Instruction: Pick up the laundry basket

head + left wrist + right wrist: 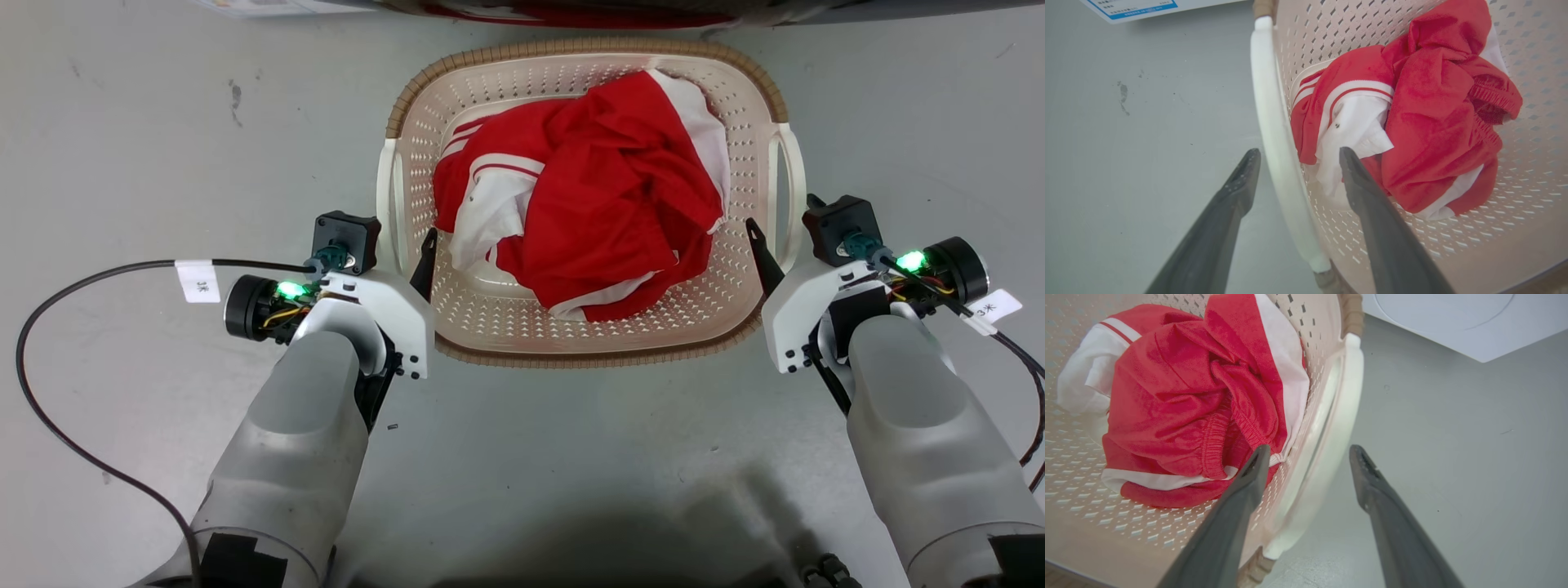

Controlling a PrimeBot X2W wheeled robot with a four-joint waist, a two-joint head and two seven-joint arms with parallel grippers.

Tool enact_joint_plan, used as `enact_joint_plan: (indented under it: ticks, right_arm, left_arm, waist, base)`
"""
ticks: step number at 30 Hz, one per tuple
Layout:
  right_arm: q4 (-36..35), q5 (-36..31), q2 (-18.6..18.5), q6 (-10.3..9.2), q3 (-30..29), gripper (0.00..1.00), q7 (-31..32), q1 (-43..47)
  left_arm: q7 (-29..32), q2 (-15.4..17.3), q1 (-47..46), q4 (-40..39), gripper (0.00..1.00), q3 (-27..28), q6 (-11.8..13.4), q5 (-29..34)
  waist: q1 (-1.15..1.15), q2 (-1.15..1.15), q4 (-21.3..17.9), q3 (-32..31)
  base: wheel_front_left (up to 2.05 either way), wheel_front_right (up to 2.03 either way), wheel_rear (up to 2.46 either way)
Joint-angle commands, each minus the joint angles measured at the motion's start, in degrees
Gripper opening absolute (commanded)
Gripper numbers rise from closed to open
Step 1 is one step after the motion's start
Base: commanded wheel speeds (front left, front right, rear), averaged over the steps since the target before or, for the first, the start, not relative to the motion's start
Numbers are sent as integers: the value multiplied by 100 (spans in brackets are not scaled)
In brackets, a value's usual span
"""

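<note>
The laundry basket (588,45), cream and perforated with a brown woven rim, stands on the grey floor in front of me, and red and white clothes (604,196) are heaped inside it. My left gripper (400,245) is open at the basket's left side. Its fingers straddle the white left handle (1267,102), one outside and one inside the basket, with a gap on each side. My right gripper (780,237) is open the same way around the white right handle (1345,404). In the wrist views the left gripper (1299,152) and the right gripper (1309,449) touch nothing that I can see.
A white washer (1453,318) stands beyond the basket's far right. A white sheet with a blue border (1133,6) is on the front of a white machine at the far left. A black cable (49,327) loops over the floor beside my left arm.
</note>
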Motion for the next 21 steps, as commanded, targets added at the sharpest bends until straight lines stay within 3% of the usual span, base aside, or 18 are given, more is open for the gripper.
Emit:
enact_joint_plan:
  ticks: [1,13,14,15,21]
  right_arm:
    - [87,3,-7,-4,-32,100,-12,-116]
    - [664,-29,-8,-4,-147,100,-13,-460]
    - [637,-30,-8,-5,-170,44,-13,-496]
    - [606,-15,-8,-5,-194,0,-13,-518]
    - [755,-72,-22,-4,-173,0,-11,-508]
  left_arm:
    - [-16,5,-81,27,100,-47,-7,-35]
    - [-16,1,-361,192,100,-622,-8,-434]
    - [-16,1,-396,194,42,-667,-8,-432]
    - [-16,1,-416,201,0,-702,-8,-449]
    - [-17,1,-445,310,0,-933,-24,-598]
  waist:
    - [-1,0,10,32]
    - [-1,0,86,253]
    - [-1,0,95,263]
    - [-1,0,102,272]
    - [-1,0,113,206]
  base:
    - [0,0,0]
    - [0,0,0]
    - [0,0,0]
    - [0,0,0]
    - [0,0,0]
